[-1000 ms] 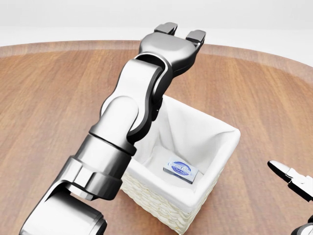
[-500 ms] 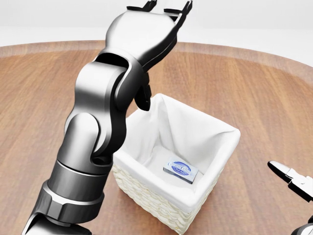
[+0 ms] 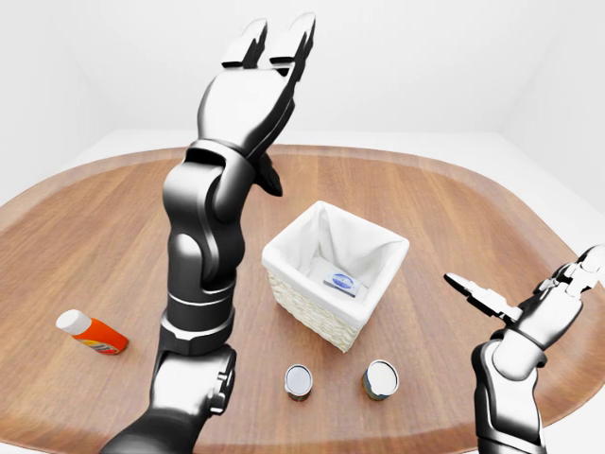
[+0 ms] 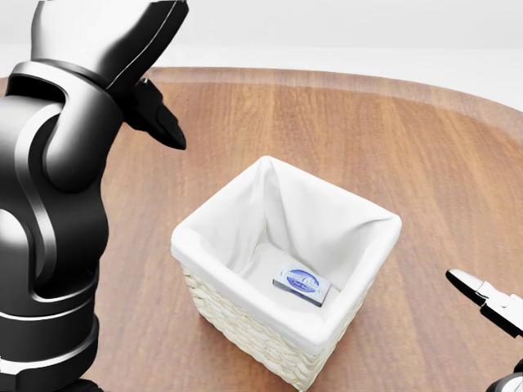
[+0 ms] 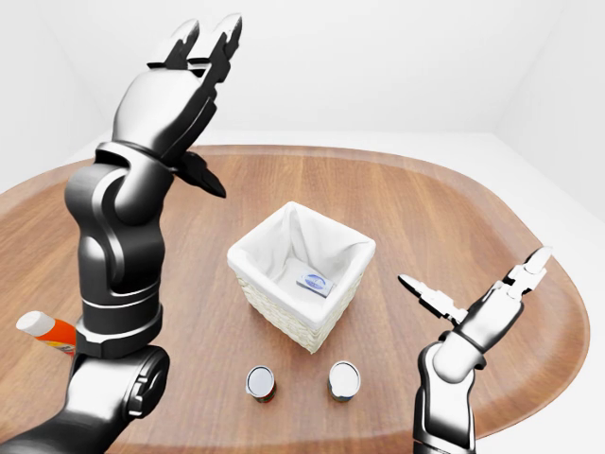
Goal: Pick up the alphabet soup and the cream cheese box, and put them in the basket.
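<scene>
The left hand point(image 3: 255, 80) is raised high, fingers spread, holding nothing; the right hand point(image 5: 492, 307) hangs open and empty at lower right. The cream cheese box point(image 4: 301, 283) lies inside the basket point(image 4: 245, 322). Since a second ago the left arm has swung up and leftward, uncovering the basket in the head view. Only the eye views show two cans point(image 3: 299, 381) point(image 3: 380, 378) below the basket and an orange bottle point(image 3: 91, 332) at left
</scene>
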Available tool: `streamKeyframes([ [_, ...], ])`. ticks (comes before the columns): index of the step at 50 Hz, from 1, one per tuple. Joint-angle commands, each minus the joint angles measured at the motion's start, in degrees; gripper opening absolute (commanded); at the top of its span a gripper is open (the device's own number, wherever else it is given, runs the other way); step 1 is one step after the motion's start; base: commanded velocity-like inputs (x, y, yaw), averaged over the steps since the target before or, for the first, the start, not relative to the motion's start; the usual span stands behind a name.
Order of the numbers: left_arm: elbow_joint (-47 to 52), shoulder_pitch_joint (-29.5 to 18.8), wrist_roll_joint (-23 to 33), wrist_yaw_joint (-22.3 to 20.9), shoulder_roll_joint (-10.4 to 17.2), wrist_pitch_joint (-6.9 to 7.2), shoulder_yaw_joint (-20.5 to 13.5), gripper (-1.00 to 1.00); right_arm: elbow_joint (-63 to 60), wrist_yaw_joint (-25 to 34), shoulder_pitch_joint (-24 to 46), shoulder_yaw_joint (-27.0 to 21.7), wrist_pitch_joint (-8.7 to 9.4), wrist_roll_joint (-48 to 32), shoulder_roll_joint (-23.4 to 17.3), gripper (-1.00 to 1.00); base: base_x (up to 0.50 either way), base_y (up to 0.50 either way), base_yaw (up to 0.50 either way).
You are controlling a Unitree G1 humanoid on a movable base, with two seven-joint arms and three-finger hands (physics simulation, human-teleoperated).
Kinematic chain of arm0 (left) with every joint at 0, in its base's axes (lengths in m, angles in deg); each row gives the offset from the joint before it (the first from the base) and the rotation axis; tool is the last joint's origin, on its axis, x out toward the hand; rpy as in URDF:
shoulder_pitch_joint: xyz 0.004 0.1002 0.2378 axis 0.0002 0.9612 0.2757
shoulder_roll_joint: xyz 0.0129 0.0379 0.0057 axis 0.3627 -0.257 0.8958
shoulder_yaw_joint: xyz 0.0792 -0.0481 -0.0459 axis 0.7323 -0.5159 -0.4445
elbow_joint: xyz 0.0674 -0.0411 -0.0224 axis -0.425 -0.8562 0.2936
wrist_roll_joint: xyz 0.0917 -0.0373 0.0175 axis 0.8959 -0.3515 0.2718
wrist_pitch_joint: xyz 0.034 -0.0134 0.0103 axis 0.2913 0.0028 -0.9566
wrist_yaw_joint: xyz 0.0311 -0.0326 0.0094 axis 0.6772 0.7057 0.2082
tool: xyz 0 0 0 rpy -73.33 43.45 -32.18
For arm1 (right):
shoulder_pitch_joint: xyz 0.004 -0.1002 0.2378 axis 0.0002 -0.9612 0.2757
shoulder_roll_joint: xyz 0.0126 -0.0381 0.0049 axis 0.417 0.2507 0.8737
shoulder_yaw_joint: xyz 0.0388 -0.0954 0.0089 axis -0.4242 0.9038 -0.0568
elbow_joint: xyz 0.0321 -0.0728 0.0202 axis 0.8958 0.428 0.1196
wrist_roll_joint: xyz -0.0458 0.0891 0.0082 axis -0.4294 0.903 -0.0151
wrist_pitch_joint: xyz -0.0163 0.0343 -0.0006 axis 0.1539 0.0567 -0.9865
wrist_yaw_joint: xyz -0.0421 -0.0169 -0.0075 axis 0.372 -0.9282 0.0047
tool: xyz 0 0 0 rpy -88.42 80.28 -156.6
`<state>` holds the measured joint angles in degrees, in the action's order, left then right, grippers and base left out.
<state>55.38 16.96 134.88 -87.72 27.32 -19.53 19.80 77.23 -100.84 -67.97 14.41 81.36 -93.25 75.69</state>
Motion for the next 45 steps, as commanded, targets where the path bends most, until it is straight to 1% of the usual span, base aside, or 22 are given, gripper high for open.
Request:
streamKeyframes([
  [1, 7.63, 2.18, -4.01, -1.7, 5.61, 0.0, -3.13, 1.0, -0.18, 0.0, -0.07, 0.03, 0.0, -0.24, 0.07, 1.0, 0.0, 0.0, 0.0],
  [3, 8.6, 2.12, -5.0, -2.16, 6.54, 0.0, -4.12, 1.0, 0.26, 0.0, 0.04, 0.02, 0.0, -0.28, 0.04, 1.0, 0.0, 0.0, 0.0],
  [10, 10.08, 4.03, -7.32, -2.34, 9.04, 0.0, -5.17, 1.0, 0.21, 0.0, 0.02, 0.13, 0.0, -0.37, 0.07, 1.0, 0.0, 0.0, 0.0],
  [11, 10.67, 4.75, -8.05, -2.29, 9.69, 0.0, -5.98, 1.0, -0.06, 0.0, -0.06, 0.17, 0.0, -0.4, 0.1, 1.0, 0.0, 0.0, 0.0],
  [13, 11.5, 5.3, -8.53, -2.57, 10.52, 0.0, -6.27, 1.0, 0.15, 0.0, -0.02, 0.13, 0.0, -0.37, 0.07, 1.0, 0.0, 0.0, 0.0],
  [15, 13.14, 6.08, -9.68, -3.01, 11.78, 0.0, -7.66, 1.0, 0.09, 0.0, 0.0, 0.1, 0.0, -0.32, 0.03, 1.0, 0.0, 0.0, 0.0],
  [18, 14.51, 6.8, -10.81, -2.89, 13.3, 0.0, -8.66, 1.0, 0.31, 0.0, 0.02, 0.16, 0.0, -0.4, 0.02, 1.0, 0.0, 0.0, 0.0],
  [19, 14.66, 6.7, -11.09, -2.78, 14.24, 0.0, -9.12, 1.0, 0.15, 0.0, 0.03, 0.14, 0.0, -0.38, 0.0, 1.0, 0.0, 0.0, 0.0],
  [22, 15.24, 6.6, -11.76, -2.39, 14.98, 0.0, -9.1, 1.0, 0.05, 0.0, 0.08, 0.12, 0.0, -0.36, 0.0, 1.0, 0.0, 0.0, 0.0],
  [29, 16.87, 6.59, -14.36, -3.31, 18.57, 0.0, -11.41, 1.0, 0.26, 0.0, 0.16, 0.05, 0.0, -0.28, -0.08, 1.0, 0.0, 0.0, 0.0],
  [33, 18.02, 6.5, -16.59, -4.06, 22.14, 0.0, -14.05, 1.0, 0.03, 0.0, 0.09, 0.0, 0.0, -0.23, -0.06, 1.0, 0.0, 0.0, 0.0],
  [36, 19.03, 7.59, -17.71, -3.58, 24.14, 0.0, -15.12, 1.0, 0.04, 0.0, 0.1, 0.01, 0.0, -0.25, -0.05, 1.0, 0.0, 0.0, 0.0],
  [37, 19.87, 8.49, -17.98, -4.0, 25.18, 0.0, -15.71, 1.0, 0.16, 0.0, 0.17, -0.03, 0.0, -0.23, -0.1, 1.0, 0.0, 0.0, 0.0],
  [40, 22.2, 10.1, -18.23, -4.83, 26.18, 0.0, -16.6, 1.0, 0.09, 0.0, 0.15, -0.02, 0.0, -0.2, -0.09, 1.0, 0.0, 0.0, 0.0],
  [43, 23.73, 12.04, -19.89, -5.04, 27.63, 0.0, -18.57, 1.0, 0.06, 0.0, 0.24, 0.0, 0.0, -0.08, -0.08, 1.0, 0.0, 0.0, 0.0],
  [44, 24.08, 12.79, -19.36, -5.36, 28.72, 0.0, -18.84, 1.0, -0.12, 0.0, 0.15, 0.06, 0.0, -0.17, -0.04, 1.0, 0.0, 0.0, 0.0],
  [45, 24.64, 13.27, -20.56, -5.41, 28.77, 0.0, -19.64, 1.0, -0.29, 0.0, 0.05, 0.12, 0.0, -0.26, 0.0, 1.0, 0.0, 0.0, 0.0],
])
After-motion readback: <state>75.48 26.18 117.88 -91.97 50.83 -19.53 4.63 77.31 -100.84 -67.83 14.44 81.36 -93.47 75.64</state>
